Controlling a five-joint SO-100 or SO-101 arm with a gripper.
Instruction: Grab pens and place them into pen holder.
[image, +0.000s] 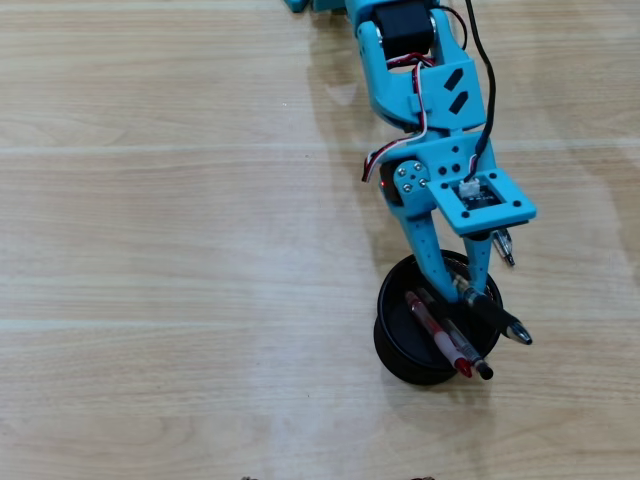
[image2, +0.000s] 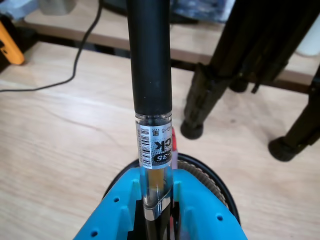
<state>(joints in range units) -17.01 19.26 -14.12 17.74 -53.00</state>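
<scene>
Gripper (image: 455, 280) over the pen holder (image: 400, 355) clamps 1 pen (image: 490, 312) (2 pens (image: 445, 340) inside).

Workshop-like room: wooden table (image: 150, 200), tripod legs (image2: 210, 95), cable (image2: 75, 65).

Bright even light, soft shadows, sharp focus

Two Cameras, One Pen Holder

The overhead camera looks straight down on the wooden table (image: 150, 250), the arm entering from the top edge. The wrist camera (riding close behind the gripper (image2: 157, 220)) faces outward. Both views share the pen holder (image: 392, 345).
</scene>
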